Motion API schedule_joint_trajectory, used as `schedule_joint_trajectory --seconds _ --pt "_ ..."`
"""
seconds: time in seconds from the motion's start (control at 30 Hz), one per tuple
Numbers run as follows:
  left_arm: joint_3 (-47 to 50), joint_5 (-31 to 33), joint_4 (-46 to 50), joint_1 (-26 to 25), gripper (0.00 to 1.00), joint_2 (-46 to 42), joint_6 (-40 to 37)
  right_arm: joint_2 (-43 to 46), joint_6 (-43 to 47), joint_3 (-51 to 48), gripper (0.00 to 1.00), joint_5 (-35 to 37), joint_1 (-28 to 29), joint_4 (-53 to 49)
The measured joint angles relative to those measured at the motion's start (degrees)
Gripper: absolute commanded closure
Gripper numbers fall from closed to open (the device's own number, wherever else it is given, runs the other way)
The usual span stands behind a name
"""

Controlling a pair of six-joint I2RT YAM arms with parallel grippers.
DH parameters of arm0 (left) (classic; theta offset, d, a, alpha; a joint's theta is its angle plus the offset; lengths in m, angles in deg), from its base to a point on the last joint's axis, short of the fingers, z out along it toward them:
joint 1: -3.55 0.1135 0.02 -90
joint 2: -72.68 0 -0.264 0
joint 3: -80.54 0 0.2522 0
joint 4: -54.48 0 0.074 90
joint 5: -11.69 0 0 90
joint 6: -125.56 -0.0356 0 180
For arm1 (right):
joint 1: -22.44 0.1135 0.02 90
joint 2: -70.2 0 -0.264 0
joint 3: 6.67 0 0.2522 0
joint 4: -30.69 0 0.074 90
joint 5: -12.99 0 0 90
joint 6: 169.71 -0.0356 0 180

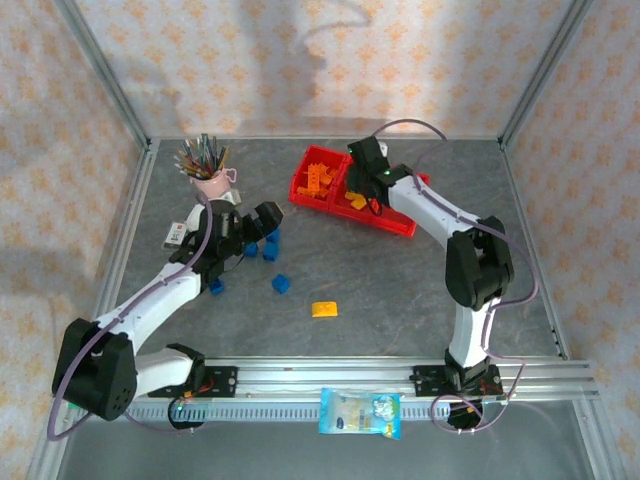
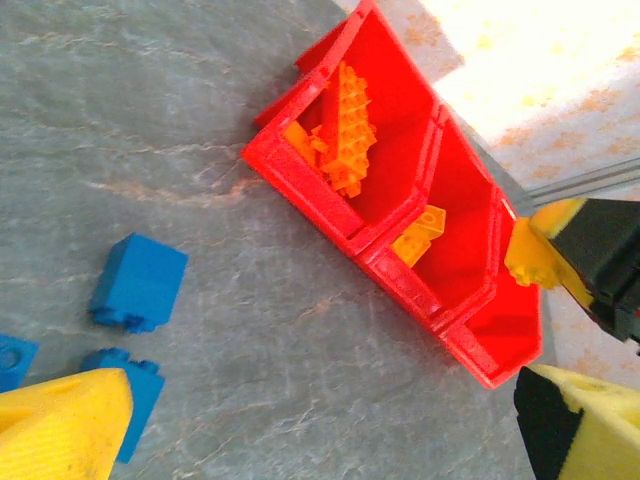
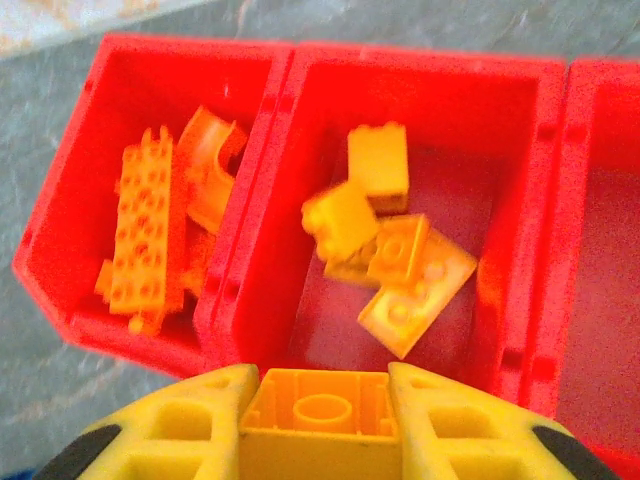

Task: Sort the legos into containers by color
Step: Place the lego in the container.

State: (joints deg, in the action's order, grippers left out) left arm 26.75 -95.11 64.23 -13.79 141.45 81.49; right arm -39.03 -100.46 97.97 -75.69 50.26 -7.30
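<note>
Though hollow, square yellow plastic brick (image 3: 320,415)

The light is bright and even and comes from above. Soft grey shadows lie on the back wall (image 1: 300,50), and only short, weak ones on the table (image 1: 400,290). In the left wrist view the wall behind the containers (image 2: 400,170) is burnt out to white. In the right wrist view the yellow legos (image 3: 385,260) look slightly blurred.
</note>
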Motion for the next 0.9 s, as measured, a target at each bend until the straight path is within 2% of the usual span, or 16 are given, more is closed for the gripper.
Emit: schedule_joint_trajectory --seconds 0.37,0.43,0.63,0.9 --pt "-4.2 -1.0 -3.2 -2.2 0.01 7.9 0.0 -9.1 1.9 8.5 0.75 0.6 -3.1 -0.2" --pt "-4.3 -1.0 -3.6 -2.2 0.01 8.4 0.0 -11.5 2.1 11.0 0.65 1.5 -3.6 -0.7" --pt "-4.7 -1.0 -3.6 -2.2 0.01 8.7 0.0 -16.5 3.1 17.9 0.46 2.1 -4.7 -2.4" --pt "-4.9 -0.8 -3.3 -2.2 0.01 7.3 0.0 -13.9 4.6 15.4 0.39 1.5 -3.9 -2.8"
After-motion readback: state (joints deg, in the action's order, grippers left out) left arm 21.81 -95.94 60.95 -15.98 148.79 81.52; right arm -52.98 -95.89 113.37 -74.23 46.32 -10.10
